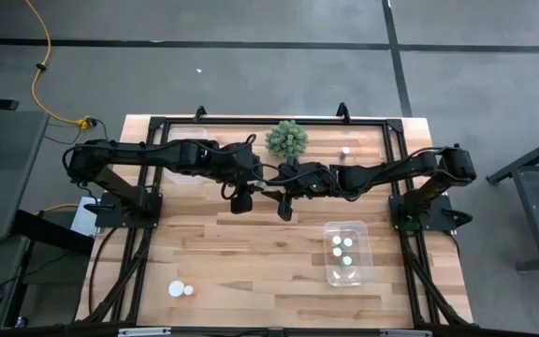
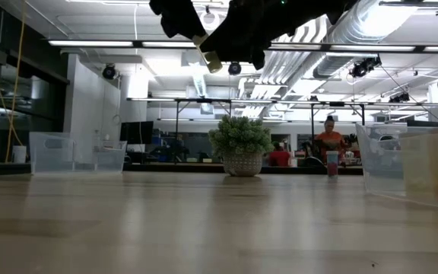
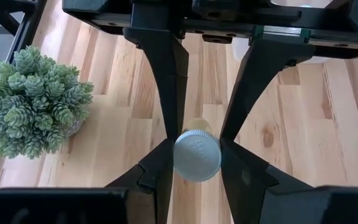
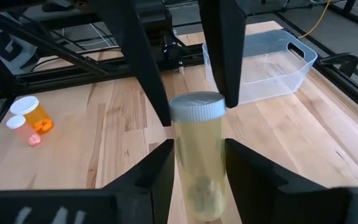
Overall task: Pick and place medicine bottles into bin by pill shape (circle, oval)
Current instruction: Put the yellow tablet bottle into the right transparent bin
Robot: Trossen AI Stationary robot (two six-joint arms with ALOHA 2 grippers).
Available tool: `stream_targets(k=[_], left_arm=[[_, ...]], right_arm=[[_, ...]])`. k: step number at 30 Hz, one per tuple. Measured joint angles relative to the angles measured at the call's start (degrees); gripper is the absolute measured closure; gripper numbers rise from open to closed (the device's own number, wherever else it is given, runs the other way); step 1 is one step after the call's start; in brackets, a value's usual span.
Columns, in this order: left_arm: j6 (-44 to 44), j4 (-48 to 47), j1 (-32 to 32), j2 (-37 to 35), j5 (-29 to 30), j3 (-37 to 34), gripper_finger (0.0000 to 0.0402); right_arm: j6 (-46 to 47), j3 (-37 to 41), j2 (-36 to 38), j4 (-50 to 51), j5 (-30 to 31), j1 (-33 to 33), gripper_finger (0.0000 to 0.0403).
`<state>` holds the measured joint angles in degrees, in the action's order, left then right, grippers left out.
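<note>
Wooden planks make up the table (image 1: 251, 253), with a lit workshop and a person in orange beyond it in the low view. Both arms meet above the table's middle, close beside the plant (image 1: 287, 139). The left pincer (image 3: 196, 163) is clamped on a bottle (image 3: 197, 154) by the sides, white cap facing its camera. The right pincer (image 4: 197, 163) has its fingers on either side of a pale bottle with a white cap; whether they press it I cannot tell. Two bottles (image 1: 182, 290) lie near the table's front left corner. A bin (image 1: 348, 253) at front right holds four more, and another bin (image 1: 185, 159) sits at back left. One bottle (image 1: 344, 150) stands near the back edge.
</note>
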<state>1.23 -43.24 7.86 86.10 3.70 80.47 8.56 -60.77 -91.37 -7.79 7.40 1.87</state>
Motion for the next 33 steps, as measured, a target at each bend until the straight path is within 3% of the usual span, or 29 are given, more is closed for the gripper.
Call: stream_targets(k=[13, 22, 33], left_arm=[[0.9, 1.25, 0.0, -0.02, 0.15, -0.02, 0.0262], [0.93, 1.18, 0.1, -0.28, 0.14, -0.05, 0.0259], [0.53, -4.93, 3.45, -11.07, -0.04, -0.07, 0.0258]], right_arm=[[-1.1, 0.03, 0.02, 0.02, -0.08, 0.0, 0.0306], [-1.11, 0.04, 0.02, 0.02, -0.09, 0.0, 0.0311], [-1.61, 0.04, 0.04, -0.49, -0.09, 0.0, 0.0312]])
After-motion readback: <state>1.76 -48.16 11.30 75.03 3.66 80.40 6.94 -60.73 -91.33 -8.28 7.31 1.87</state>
